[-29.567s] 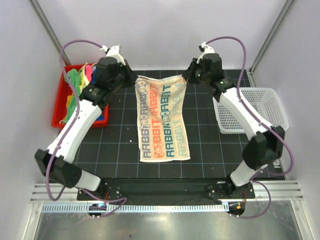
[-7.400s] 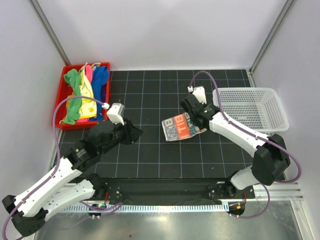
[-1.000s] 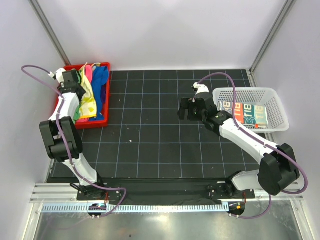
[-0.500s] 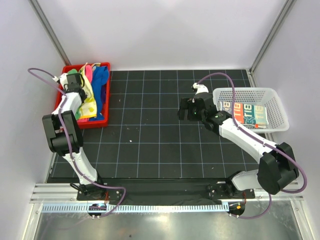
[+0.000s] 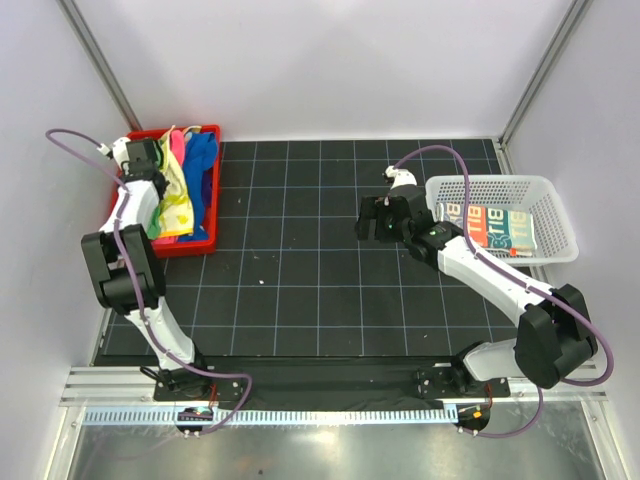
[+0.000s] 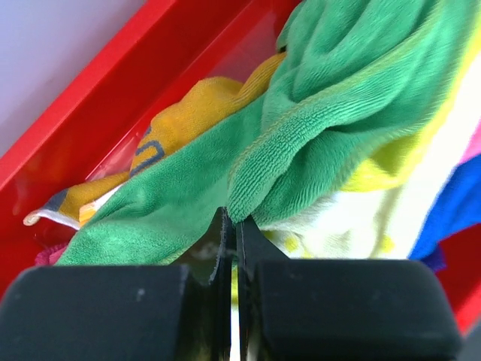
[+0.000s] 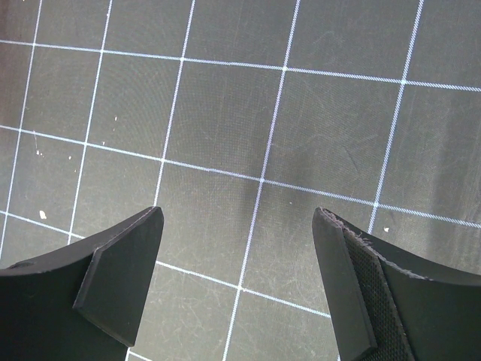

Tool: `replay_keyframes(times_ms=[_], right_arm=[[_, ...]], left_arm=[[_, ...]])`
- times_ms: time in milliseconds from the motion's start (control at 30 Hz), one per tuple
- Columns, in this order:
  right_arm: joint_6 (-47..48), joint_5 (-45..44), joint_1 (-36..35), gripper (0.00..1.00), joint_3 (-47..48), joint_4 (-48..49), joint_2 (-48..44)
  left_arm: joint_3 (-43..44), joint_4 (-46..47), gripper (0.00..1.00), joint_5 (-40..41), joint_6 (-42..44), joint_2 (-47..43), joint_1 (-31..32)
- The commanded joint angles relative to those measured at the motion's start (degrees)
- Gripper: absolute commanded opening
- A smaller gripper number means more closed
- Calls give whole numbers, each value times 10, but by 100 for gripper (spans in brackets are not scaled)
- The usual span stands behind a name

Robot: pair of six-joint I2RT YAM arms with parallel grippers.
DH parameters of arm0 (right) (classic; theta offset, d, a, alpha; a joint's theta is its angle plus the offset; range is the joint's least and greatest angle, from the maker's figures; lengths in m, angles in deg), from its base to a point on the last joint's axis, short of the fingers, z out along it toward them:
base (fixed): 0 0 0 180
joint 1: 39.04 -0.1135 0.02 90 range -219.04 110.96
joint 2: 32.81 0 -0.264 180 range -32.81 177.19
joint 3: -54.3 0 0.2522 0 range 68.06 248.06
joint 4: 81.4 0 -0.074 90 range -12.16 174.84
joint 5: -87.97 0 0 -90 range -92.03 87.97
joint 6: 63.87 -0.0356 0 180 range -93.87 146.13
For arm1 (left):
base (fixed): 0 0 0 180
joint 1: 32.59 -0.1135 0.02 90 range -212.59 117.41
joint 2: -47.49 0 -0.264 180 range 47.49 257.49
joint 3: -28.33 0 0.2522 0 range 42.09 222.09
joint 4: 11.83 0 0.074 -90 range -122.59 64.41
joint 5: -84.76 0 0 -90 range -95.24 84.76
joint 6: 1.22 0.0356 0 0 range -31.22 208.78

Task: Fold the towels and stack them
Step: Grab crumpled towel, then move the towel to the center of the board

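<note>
Down in the red bin, the green towel lies heaped over a yellow towel. The left gripper is pressed closed right at the green towel's folded hem. I cannot tell whether any cloth is really caught between the jaws. A pinch that thin could slip off on the lift and come up with nothing. The cloths are also tangled, so pulling the green one may drag its neighbours over the bin wall or tug the bin along the desk.

The bin also holds a blue towel and a pink towel. Across the desk, the white mesh basket holds the folded white lettered towel, lying flat. The right gripper hovers over bare desk near the basket, jaws wide, holding nothing.
</note>
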Motion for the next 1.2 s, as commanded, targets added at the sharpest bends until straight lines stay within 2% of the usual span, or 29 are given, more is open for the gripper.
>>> replay_keyframes(times_ms=[0, 233, 433, 533, 800, 967, 1167], right_arm=[[-1, 2, -1, 88, 5, 25, 2], [1, 7, -1, 88, 3, 31, 0], [7, 7, -1, 87, -1, 37, -4], [8, 3, -1, 87, -2, 38, -7], [12, -11, -1, 87, -7, 42, -16], [16, -42, -1, 87, -4, 34, -19], [17, -77, 0, 87, -2, 22, -27]], left_arm=[[4, 40, 0, -20, -8, -77, -3], [-36, 86, 0, -55, -17, -178, 5], [-54, 95, 0, -82, -26, -212, 21], [-63, 102, 0, -86, -14, -224, 52], [-49, 96, 0, -65, -2, -268, 166], [-41, 73, 0, -54, -5, -280, 265], [-84, 68, 0, -43, -27, -279, 397]])
